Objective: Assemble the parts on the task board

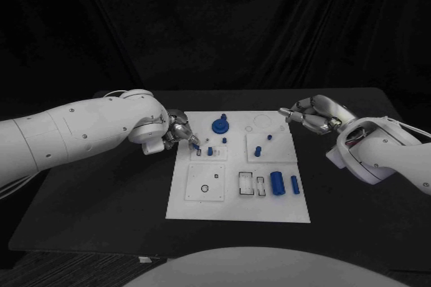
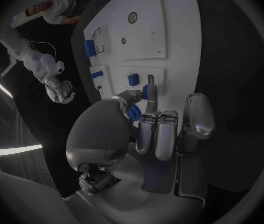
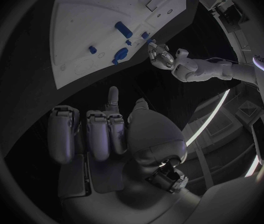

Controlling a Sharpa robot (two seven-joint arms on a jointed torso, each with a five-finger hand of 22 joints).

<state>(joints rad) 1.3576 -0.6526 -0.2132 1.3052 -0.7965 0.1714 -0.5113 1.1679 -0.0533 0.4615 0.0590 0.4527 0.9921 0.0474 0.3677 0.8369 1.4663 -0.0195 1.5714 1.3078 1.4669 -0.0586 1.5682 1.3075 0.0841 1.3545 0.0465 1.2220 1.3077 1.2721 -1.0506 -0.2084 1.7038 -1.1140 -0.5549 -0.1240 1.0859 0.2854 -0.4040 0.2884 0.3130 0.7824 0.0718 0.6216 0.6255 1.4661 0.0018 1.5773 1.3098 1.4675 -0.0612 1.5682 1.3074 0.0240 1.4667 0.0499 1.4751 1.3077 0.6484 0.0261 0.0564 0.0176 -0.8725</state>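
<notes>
The left hand (image 1: 177,135) is pinching a small blue plastic peg (image 2: 146,91) between thumb and fingertip, lowering it just above a socket on the far left part of the flat white task board (image 1: 239,209). Misalignment or a loosening pinch is likely tilting or dropping it. The right hand (image 1: 310,114) is hovering beside the board, fingers loosely curled, holding nothing.

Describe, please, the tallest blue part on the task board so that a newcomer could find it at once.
Start at the white task board in the middle of the black table, then look to its far edge, just beyond the left hand. The knobbed blue part stands there with a wide base and narrow top, unlike the plain cylinders nearer the robot.
</notes>
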